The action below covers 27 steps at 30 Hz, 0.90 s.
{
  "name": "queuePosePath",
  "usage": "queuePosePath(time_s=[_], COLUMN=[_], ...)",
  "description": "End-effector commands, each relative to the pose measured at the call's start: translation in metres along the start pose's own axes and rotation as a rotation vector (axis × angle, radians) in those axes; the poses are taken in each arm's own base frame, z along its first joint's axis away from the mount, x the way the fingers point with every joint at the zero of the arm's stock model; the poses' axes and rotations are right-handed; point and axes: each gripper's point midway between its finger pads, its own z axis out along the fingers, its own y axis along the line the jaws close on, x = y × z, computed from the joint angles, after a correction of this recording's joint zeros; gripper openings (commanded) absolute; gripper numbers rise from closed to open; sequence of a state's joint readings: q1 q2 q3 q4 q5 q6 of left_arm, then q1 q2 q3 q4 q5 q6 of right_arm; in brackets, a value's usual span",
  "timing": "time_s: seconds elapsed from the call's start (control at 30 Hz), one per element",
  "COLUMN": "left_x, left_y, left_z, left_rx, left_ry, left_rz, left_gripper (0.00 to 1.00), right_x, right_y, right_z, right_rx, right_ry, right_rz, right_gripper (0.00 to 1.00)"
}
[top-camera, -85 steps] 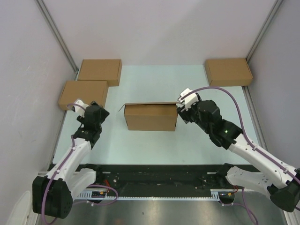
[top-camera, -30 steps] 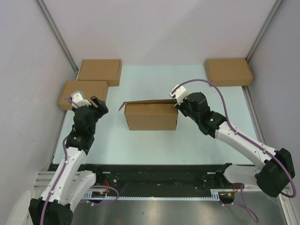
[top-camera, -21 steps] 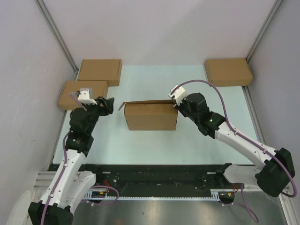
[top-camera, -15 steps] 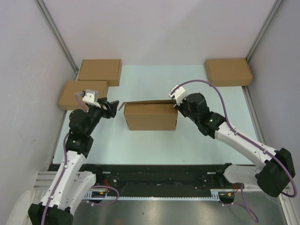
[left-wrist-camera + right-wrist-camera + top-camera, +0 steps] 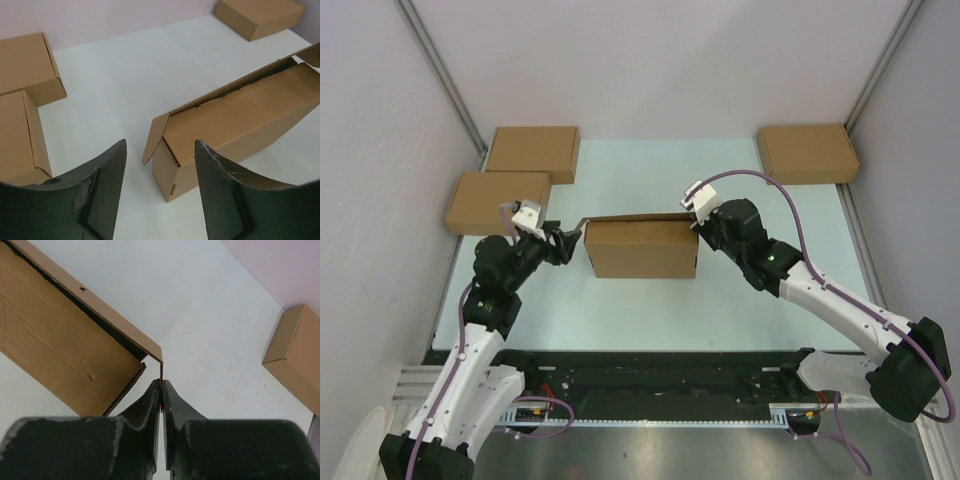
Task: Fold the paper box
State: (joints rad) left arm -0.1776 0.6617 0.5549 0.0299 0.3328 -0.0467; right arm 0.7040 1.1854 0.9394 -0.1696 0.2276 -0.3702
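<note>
The paper box (image 5: pixel 642 250) stands mid-table as a long brown carton with its lid slightly ajar; it also shows in the left wrist view (image 5: pixel 240 115) and the right wrist view (image 5: pixel 55 340). A small side flap (image 5: pixel 154 136) sticks out at its left end. My left gripper (image 5: pixel 565 241) hovers just off that end, open, and the flap shows just ahead between the fingertips (image 5: pixel 161 145). My right gripper (image 5: pixel 695 222) is at the box's right end, shut on the lid's thin end tab (image 5: pixel 161 371), which stands edge-on between the jaws (image 5: pixel 161 383).
Two closed brown boxes lie at the back left (image 5: pixel 533 152) (image 5: pixel 496 200), close behind my left arm, and one at the back right (image 5: pixel 806 152). Grey walls enclose the table on three sides. The arm bases line the near edge.
My left arm has swung right from beside the back-left boxes up to the box's left end, its jaws narrowing. The right gripper has closed on the tab.
</note>
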Motion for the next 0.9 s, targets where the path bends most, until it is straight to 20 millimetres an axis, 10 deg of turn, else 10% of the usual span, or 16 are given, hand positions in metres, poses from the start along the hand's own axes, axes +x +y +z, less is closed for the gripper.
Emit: queuePosePath(time_s=[0.0,0.63,0.87], left_x=[0.012,0.008,-0.001], left_y=[0.005,0.014,0.004], left_z=[0.006,0.034,0.04], left_rx=[-0.01,-0.033,0.001], left_ry=[0.051,0.071,0.047], left_rz=[0.029,0.001,-0.003], left_gripper=[0.59,0.47,0.09], right_x=[-0.029,-0.03,-0.032], right_y=[-0.008,-0.004,-0.003], right_z=[-0.008,-0.007,-0.008], right_rx=[0.019,0.014,0.016], right_ry=[-0.076,-0.076,-0.079], right_rz=[0.028,0.028,0.024], right_gripper=[0.08,0.06,0.05])
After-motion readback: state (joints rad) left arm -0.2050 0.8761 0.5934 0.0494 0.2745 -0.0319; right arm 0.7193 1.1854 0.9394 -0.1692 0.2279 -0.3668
